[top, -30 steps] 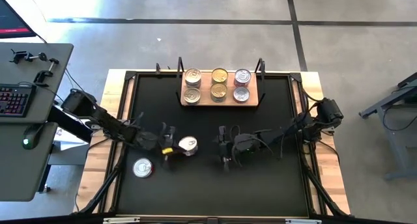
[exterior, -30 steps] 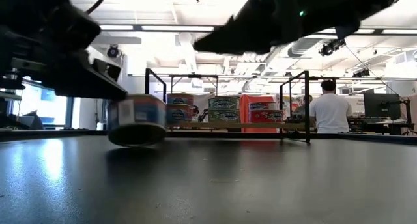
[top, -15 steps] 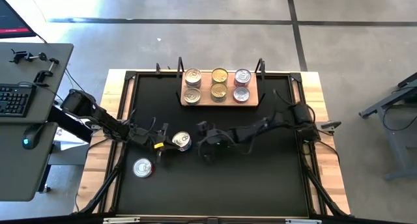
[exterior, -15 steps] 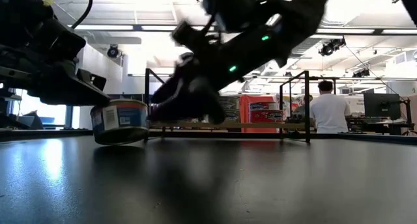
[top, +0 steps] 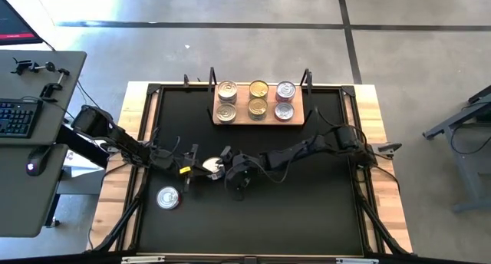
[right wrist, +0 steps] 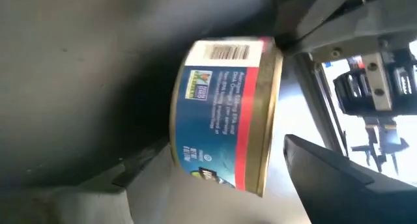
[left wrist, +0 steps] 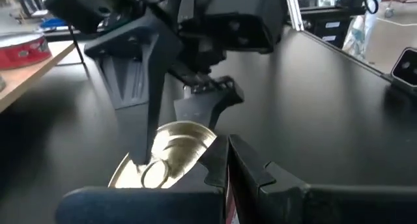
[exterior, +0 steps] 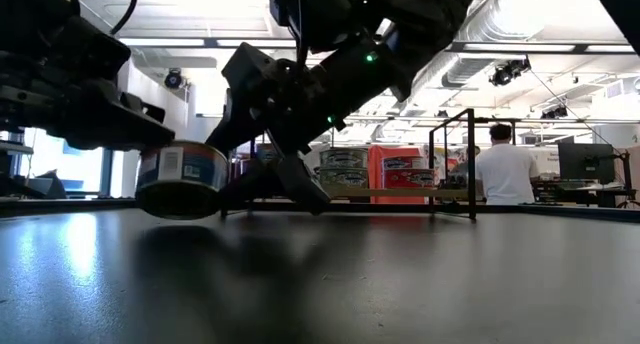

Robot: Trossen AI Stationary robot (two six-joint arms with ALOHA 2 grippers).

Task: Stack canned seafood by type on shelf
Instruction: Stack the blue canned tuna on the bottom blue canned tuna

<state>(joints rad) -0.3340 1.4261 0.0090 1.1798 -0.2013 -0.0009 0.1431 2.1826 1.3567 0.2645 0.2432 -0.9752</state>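
At the far edge of the black worktop (top: 307, 210) stands the shelf (top: 261, 119), its light-wood board carrying six tins in two rows – silver-lidded ones on the left, gold-lidded ones in the middle, purplish ones on the right. A lone tin with a red label (top: 167, 198) lies on the mat near the left front, well apart from the arms. Off the worktop to the left, a grey desk (top: 31, 210) holds a keyboard (top: 17, 118) and a mouse (top: 31, 168); in the low view a person in a white shirt (exterior: 505, 172) stands in the room behind the shelf posts. Nothing lies between the two arms except the tin they meet at. The left pincer (top: 193, 166) is closed, and a gold-lidded tin with a blue label (top: 215, 166) sits at its tip; in the low view this tin (exterior: 181, 181) hangs tilted just under the dark left fingers, its lower edge at or just above the mat – whether it touches cannot be told. The right pincer (top: 229, 166) reaches across from the right with its jaws spread wide, and in its wrist view the tin (right wrist: 225, 113) shows on edge between the two open fingers (right wrist: 339, 168), label and barcode facing the camera. Whether those fingers touch the tin cannot be told. The tin lies left of the worktop's centre, well in front of the shelf.
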